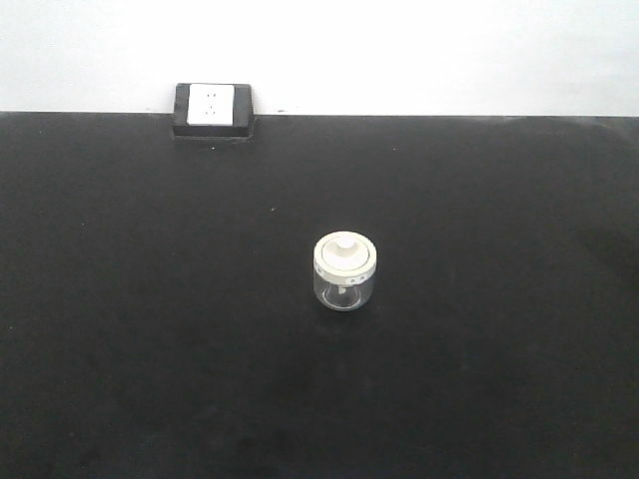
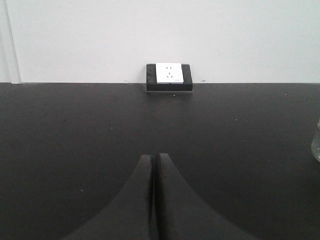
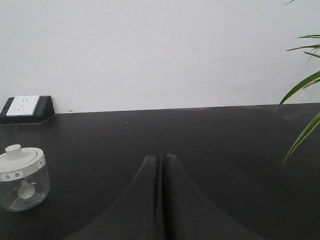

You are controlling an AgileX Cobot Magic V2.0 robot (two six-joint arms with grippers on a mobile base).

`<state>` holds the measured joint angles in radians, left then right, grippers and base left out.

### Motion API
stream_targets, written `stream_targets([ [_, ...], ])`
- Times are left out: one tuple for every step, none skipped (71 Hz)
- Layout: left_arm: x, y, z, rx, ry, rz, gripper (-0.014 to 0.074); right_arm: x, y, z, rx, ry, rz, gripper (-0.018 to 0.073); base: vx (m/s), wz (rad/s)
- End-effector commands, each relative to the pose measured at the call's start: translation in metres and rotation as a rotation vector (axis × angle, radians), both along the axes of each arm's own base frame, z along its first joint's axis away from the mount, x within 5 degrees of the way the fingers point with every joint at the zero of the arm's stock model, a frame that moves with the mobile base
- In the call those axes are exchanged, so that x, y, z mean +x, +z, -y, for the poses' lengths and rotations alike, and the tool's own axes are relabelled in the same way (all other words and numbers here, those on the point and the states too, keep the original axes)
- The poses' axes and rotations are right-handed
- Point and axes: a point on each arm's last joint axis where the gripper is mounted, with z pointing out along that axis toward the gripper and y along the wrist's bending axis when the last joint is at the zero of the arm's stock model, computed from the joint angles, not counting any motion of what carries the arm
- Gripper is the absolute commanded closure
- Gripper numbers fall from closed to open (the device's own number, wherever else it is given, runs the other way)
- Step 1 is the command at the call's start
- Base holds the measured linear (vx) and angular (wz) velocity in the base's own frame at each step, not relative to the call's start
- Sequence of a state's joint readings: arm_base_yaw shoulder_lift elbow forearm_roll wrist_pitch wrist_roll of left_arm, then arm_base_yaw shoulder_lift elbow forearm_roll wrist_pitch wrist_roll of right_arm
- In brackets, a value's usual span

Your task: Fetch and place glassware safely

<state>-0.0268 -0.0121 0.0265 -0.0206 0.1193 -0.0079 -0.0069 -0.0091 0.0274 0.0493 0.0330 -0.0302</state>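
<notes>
Black jaws closed, both grippers [image 2: 153,160] [image 3: 161,161] level, clear of jar [image 1: 344,271].

The front view looks down from above and behind onto the black table [image 1: 150,349], facing the white wall [image 1: 399,50] along the top of the frame, with the wall socket [image 1: 211,108] at upper left and the glass jar [image 1: 344,271] near the centre. The two wrist views sit low, close to the tabletop, both facing that same wall. The left wrist view has its gripper [image 2: 153,159] at bottom centre, the socket [image 2: 169,76] straight ahead and only a sliver of the jar [image 2: 316,145] at the right edge. The right wrist view, above its own gripper [image 3: 161,160], has the jar [image 3: 22,177] close at lower left, the socket [image 3: 24,106] at far left and plant leaves [image 3: 302,90] at right — socket and jar appear in all three.
</notes>
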Motion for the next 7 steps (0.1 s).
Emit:
stream_targets([
  [0.0004,-0.0025,-0.0001,-0.013,0.002,0.058,0.0603,-0.0006,0.0003,0.0002,-0.018,-0.003,0.062,0.0563,0.0,0.0],
  [0.0004,-0.0025,-0.0001,-0.013,0.002,0.058,0.0603,-0.0006,0.0003,0.0002,-0.018,-0.003,0.062,0.0563,0.0,0.0],
  [0.0004,-0.0025,-0.0001,-0.013,0.002,0.058,0.0603,-0.0006,0.0003,0.0002,-0.018,-0.003,0.062,0.0563,0.0,0.0],
  [0.0004,-0.0025,-0.0001,-0.013,0.002,0.058,0.0603,-0.0006,0.0003,0.0002,-0.018,-0.003,0.062,0.0563,0.0,0.0],
  [0.0004,-0.0025,-0.0001,-0.013,0.002,0.058,0.0603,-0.0006,0.0003,0.0002,-0.018,-0.003,0.062,0.0563,0.0,0.0],
  [0.0004,-0.0025,-0.0001,-0.013,0.002,0.058,0.0603,-0.0006,0.0003,0.0002,-0.018,-0.003,0.062,0.0563,0.0,0.0],
  [0.0004,-0.0025,-0.0001,-0.013,0.002,0.058,0.0603,-0.0006,0.0003,0.0002,-0.018,-0.003,0.062,0.0563,0.0,0.0],
])
